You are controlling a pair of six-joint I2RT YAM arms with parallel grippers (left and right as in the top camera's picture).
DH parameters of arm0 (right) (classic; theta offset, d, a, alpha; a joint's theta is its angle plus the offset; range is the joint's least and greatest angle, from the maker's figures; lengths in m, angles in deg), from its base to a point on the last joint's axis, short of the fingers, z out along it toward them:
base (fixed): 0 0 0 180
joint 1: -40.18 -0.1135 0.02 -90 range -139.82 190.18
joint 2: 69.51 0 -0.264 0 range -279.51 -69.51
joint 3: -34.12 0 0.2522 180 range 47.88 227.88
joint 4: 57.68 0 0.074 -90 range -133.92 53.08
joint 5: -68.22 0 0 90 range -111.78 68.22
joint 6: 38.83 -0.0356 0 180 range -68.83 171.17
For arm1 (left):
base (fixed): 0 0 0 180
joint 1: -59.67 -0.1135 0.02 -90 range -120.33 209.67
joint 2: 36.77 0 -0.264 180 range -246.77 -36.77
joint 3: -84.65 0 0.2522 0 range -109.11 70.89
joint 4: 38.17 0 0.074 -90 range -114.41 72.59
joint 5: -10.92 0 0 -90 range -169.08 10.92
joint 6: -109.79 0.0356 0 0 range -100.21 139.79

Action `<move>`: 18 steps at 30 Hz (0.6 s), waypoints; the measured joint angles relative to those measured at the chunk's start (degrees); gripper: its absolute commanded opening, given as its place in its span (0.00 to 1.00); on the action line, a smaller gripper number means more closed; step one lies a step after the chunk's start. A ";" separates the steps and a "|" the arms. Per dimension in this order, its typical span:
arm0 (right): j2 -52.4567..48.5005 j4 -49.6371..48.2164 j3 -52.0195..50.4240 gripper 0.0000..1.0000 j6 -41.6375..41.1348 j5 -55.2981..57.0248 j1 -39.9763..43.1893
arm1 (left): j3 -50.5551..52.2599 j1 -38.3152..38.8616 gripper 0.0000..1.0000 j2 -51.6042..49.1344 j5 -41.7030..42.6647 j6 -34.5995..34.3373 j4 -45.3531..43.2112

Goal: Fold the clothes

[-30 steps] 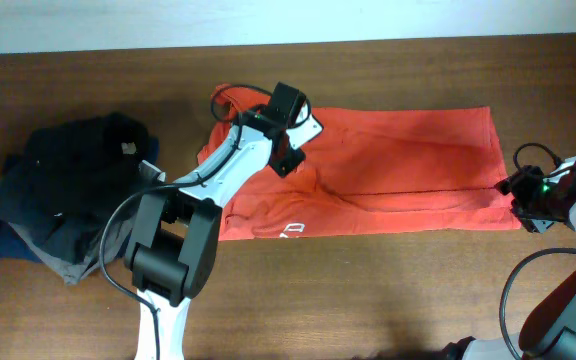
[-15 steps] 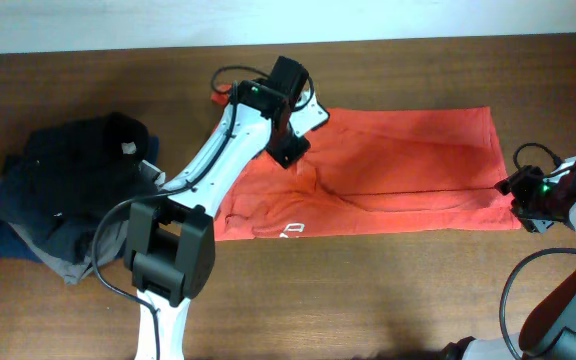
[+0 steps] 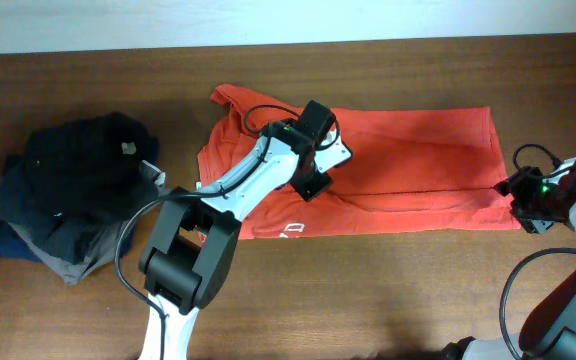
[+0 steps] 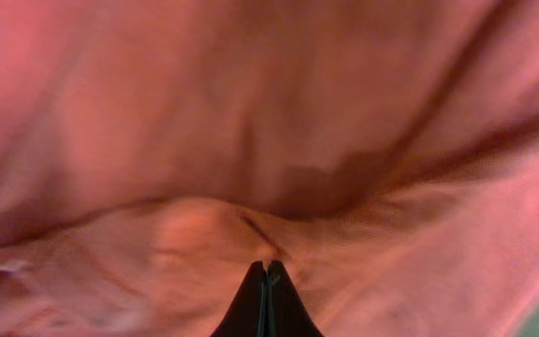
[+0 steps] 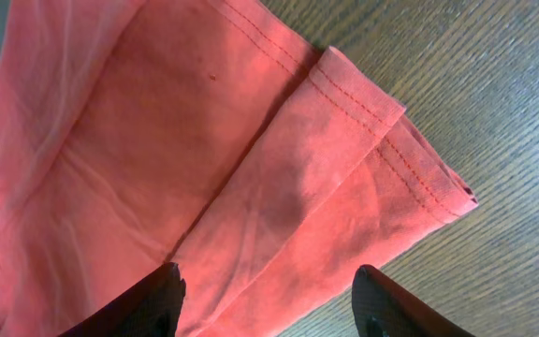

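Counter: brown wood grain; it carried everything.
Right gripper: at the counter's right side, its jaws stood wide apart over the T-shirt's stitched hem corner and held nothing.
T-shirt: red-orange, it lay stretched lengthwise across the counter's middle. Its right end was flat and its left end rumpled, with white lettering by the near edge.
Left gripper: its jaws were pressed tight together, holding nothing, just above the T-shirt left of the middle.
Dark garments: they sat in a heap at the counter's left, apart from the T-shirt.
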 measured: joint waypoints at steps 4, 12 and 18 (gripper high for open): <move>0.00 0.17 0.00 0.63 0.02 0.00 0.00 | 0.17 -0.31 0.01 0.00 -2.95 -0.48 -3.04; 0.00 0.79 0.00 0.63 -0.04 0.00 -0.02 | 0.22 -0.48 0.00 -1.11 -5.95 -0.68 -7.10; 0.00 0.81 0.00 0.63 0.02 0.00 -0.02 | -0.68 -0.68 0.00 -2.89 -11.89 -0.68 -8.09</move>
